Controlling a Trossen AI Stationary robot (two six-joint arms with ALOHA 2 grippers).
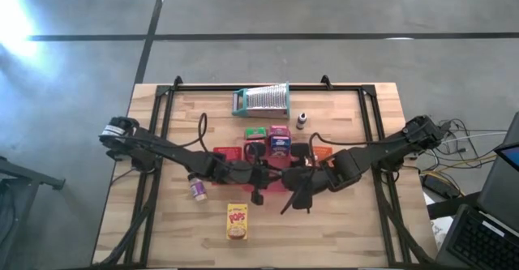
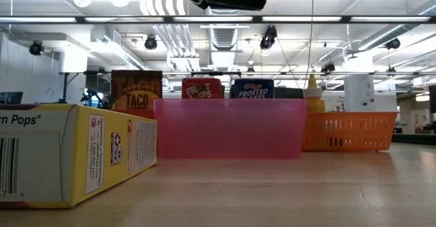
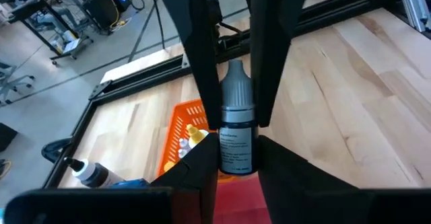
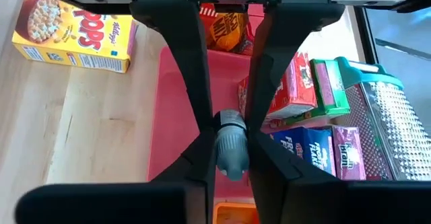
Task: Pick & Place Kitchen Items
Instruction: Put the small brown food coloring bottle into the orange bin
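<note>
A small bottle (image 3: 236, 140) with a grey cap and a white label hangs over the red tray (image 1: 220, 154), between my two grippers; the high view hides it under the arms. My left gripper (image 3: 234, 158) is opening around its labelled body. My right gripper (image 4: 231, 158) is shut on its cap. Both meet mid-table, left gripper (image 1: 261, 177) beside right gripper (image 1: 292, 181). In the tray stand a red box (image 4: 293, 83) and a blue box (image 4: 306, 150); a brown packet stands in a red basket to its left. A yellow Pops box (image 1: 237, 221) lies flat near the front edge. My left gripper has the bottle's labelled body (image 3: 237, 158) between its two fingers, coming from the table's left. The cap end sticks out past the fingertips, clear of the tray. My right gripper pinches the grey cap (image 4: 232, 155) between its two fingers (image 3: 202, 69), slanting down from the table's right.
An orange tray (image 3: 176, 146) holding a yellow bottle sits to the right of the red one. A metal grater (image 1: 261, 100) lies at the far edge, with a tiny bottle (image 1: 301, 121) beside it. A small jar (image 1: 197, 189) stands left of the red tray. Green (image 4: 330, 83) and pink (image 4: 347, 153) boxes stand behind the red tray.
</note>
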